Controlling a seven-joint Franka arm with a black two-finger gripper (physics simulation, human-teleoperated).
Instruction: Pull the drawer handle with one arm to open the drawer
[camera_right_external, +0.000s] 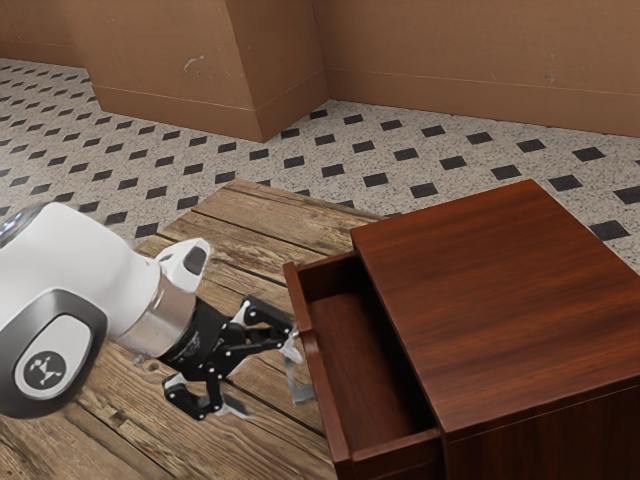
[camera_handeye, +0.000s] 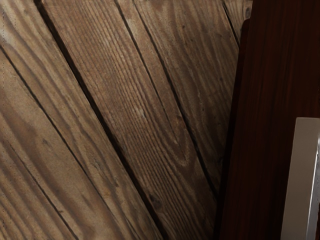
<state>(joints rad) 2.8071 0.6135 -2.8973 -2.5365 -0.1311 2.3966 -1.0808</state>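
Farthest toward the exterior view's left, the white arm (camera_right_external: 70, 310) leans in low over the plank table (camera_right_external: 250, 215), its wrist angled down toward the boards. Next comes the black gripper (camera_right_external: 262, 375), its fingers (camera_right_external: 280, 328) spread well apart, one higher and nearer the furniture, the other lower and close to the tabletop. Just beyond the upper fingertip sits the pale metal drawer handle (camera_right_external: 298, 378), which is not pinched from two sides; whether that fingertip touches it cannot be told. The handle is fixed to the front of the drawer (camera_right_external: 365, 370), which stands pulled out from its housing, with the bare reddish-brown interior open to view. Further right is the dark wooden cabinet (camera_right_external: 500, 300), whose flat top overhangs the back part of the drawer. From the wrist view, the table's diagonal planks (camera_handeye: 115, 130) lie beneath the hand, with the dark drawer front (camera_handeye: 265, 100) beside them and the grey handle (camera_handeye: 302, 180) against it.
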